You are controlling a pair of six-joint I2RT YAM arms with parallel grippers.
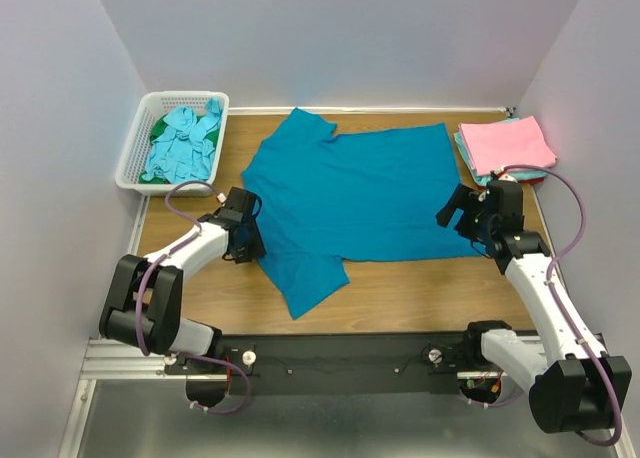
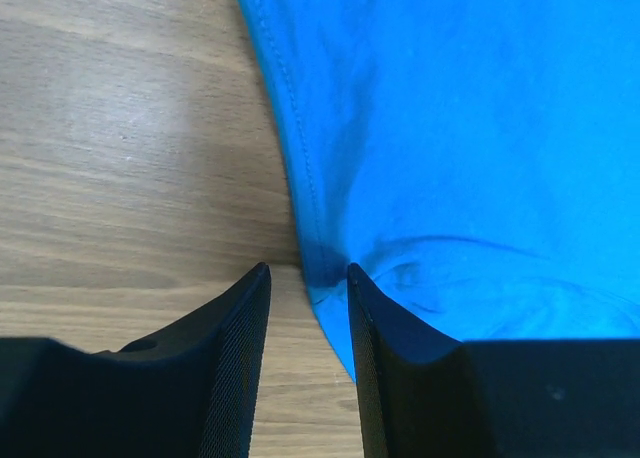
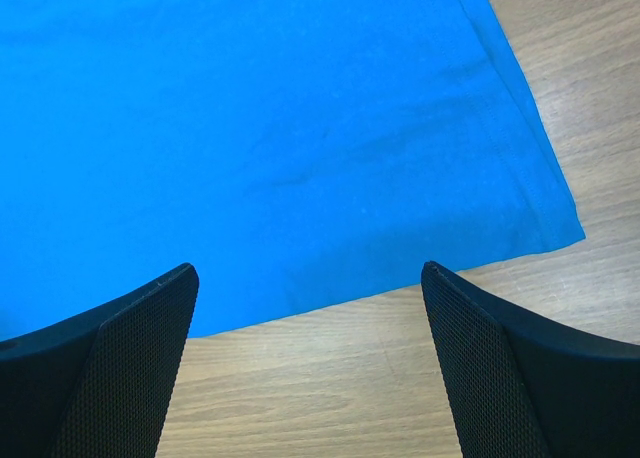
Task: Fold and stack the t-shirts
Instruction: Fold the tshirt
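While the right claw (image 3: 308,268) gapes above the teal t-shirt (image 3: 270,108), the left claw (image 2: 307,268) narrowly straddles its edge.

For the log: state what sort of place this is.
Probably a robot lab test cell: white walls box in a wooden table holding a teal t-shirt, arms bolted to a rail.

No writing, label, brand mark, number or sign could be read on any surface in the overhead view or in either wrist view.
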